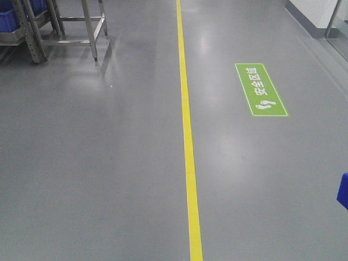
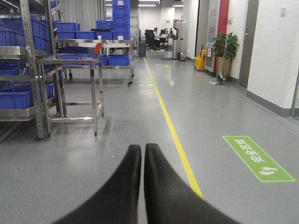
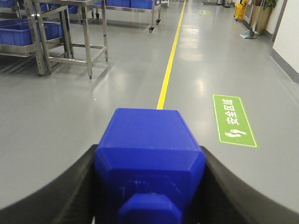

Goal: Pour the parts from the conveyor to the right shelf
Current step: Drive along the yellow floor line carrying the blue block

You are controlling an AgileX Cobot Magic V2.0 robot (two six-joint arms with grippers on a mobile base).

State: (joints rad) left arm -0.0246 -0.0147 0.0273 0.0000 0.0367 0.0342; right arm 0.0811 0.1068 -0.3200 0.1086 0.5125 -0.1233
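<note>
A bright-blue cube part (image 3: 149, 140) with a square stud facing the camera fills the lower middle of the right wrist view. My right gripper (image 3: 150, 156) is shut on it, one black finger against each side. A blue corner of the part (image 1: 343, 190) shows at the right edge of the front view. My left gripper (image 2: 143, 148) is shut with nothing in it, pointing along the grey floor. A stainless-steel shelf rack with blue bins (image 2: 18, 93) stands at the left, also seen as the rack (image 3: 28, 32) and rack (image 1: 24, 27). The conveyor is out of view.
A yellow floor line (image 1: 187, 136) runs straight ahead, with a green floor sign (image 1: 260, 89) to its right. A steel table (image 2: 70, 60) stands beside the rack. A white wall (image 2: 275, 56), a plant (image 2: 225, 46) and a yellow mop bucket (image 2: 200, 62) line the right side.
</note>
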